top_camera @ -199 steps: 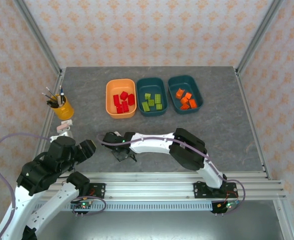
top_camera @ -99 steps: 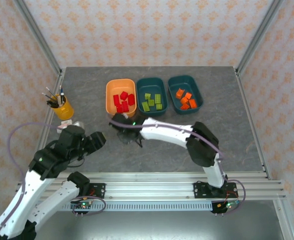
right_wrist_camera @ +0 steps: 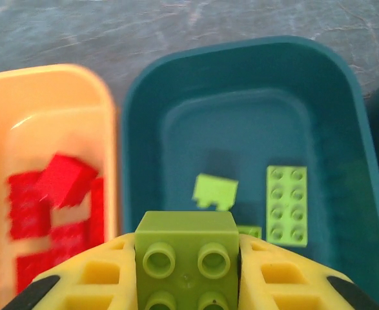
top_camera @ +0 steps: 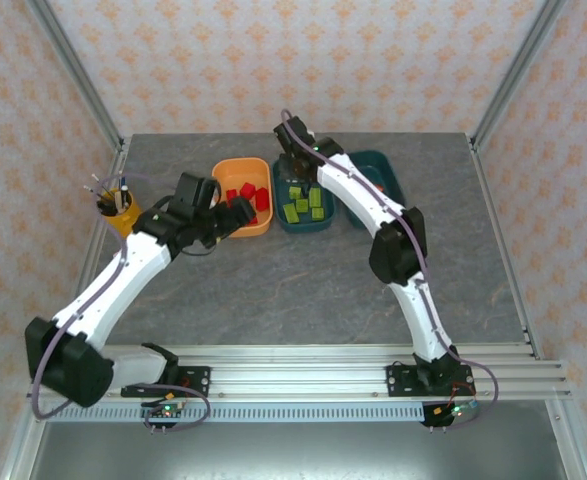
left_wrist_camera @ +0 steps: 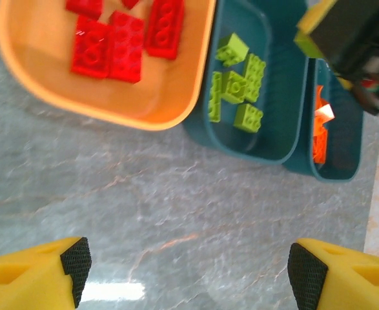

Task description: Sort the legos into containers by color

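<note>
Bricks of small red plastic [left_wrist_camera: 112, 48] are seen in the light orange rounded plastic tub [top_camera: 217, 185], lime green bricks [left_wrist_camera: 237, 87] in the middle dark teal tub [right_wrist_camera: 241, 71] and orange bricks [left_wrist_camera: 319, 139] in the other teal tub [left_wrist_camera: 343, 165]. The tubs are ranged toward the far edge of the grey worktop [top_camera: 303, 290]. One lime green brick [right_wrist_camera: 188, 255] is clamped in the right claw [right_wrist_camera: 188, 284] above the middle tub. The left claw [left_wrist_camera: 183, 265] is spread wide and empty beside the orange tub's near rim.
</note>
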